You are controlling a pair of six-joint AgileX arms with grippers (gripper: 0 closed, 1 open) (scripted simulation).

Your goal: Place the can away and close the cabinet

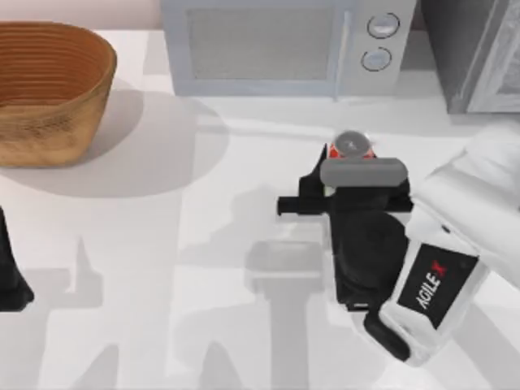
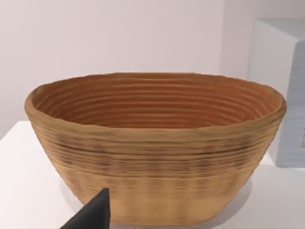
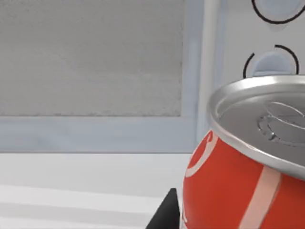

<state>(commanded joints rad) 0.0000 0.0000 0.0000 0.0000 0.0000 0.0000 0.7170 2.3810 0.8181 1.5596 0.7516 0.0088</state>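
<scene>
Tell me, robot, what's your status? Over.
Right claw at the can, fingers hidden. Left claw parked at table's left edge. Microwave door shut beyond can.

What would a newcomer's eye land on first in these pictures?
Probably the red can with its silver top, close up in the right wrist view and standing just in front of the microwave at the table's back edge, with the right hand at it. Next, the big woven basket at the table's back left corner.

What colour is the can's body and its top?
The can has a red body with white markings and a silver top, clearest in the right wrist view.
</scene>
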